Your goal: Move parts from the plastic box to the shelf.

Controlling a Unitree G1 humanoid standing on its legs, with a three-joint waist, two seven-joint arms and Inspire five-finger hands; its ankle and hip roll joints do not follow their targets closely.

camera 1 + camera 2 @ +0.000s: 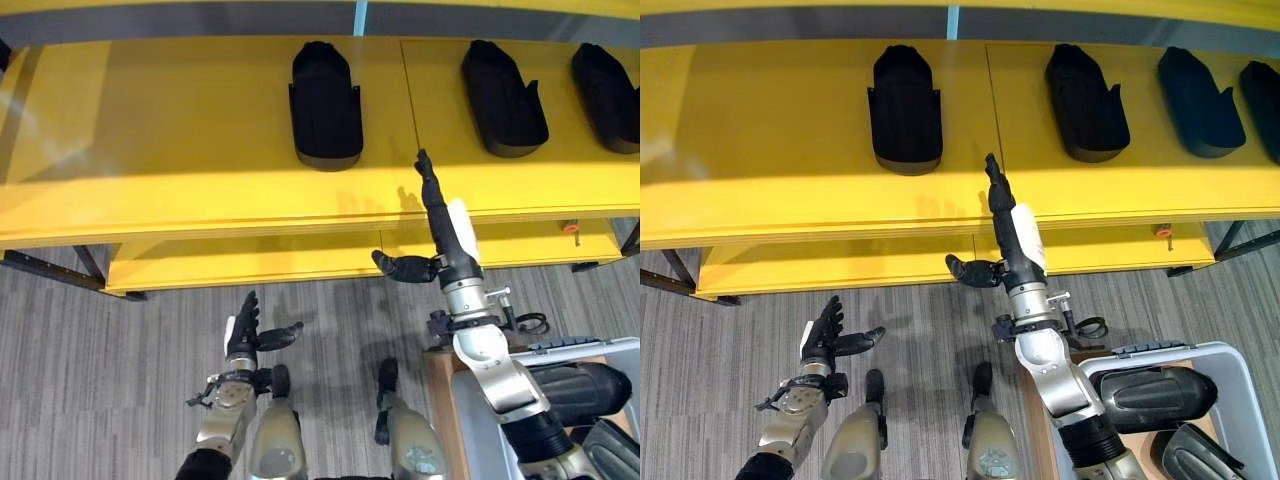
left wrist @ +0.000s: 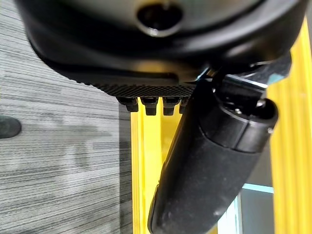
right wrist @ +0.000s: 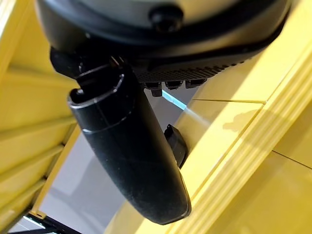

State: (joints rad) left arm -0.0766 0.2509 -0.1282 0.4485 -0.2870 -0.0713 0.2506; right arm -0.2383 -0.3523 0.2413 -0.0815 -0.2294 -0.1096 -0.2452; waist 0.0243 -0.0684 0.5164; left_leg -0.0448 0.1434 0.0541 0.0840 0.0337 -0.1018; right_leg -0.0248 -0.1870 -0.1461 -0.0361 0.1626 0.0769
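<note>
Four black moulded parts lie on the middle board of the yellow shelf (image 1: 180, 140): one in the middle (image 1: 325, 105) and three further right (image 1: 503, 98) (image 1: 606, 95). My right hand (image 1: 440, 225) is raised in front of the shelf's front edge, open, with straight fingers reaching onto the board between the first two parts and nothing in it; its thumb (image 3: 131, 161) sticks out sideways. The grey plastic box (image 1: 1252, 400) at the lower right holds two more black parts (image 1: 1155, 395) (image 1: 1195, 455). My left hand (image 1: 244, 335) hangs low over the floor, open and empty.
A lower yellow board (image 1: 250, 262) runs under the middle one. Dark metal shelf legs (image 1: 60, 270) stand at the left. The box rests on a brown wooden stand (image 1: 441, 390). A small red thing lies on the lower board at the right.
</note>
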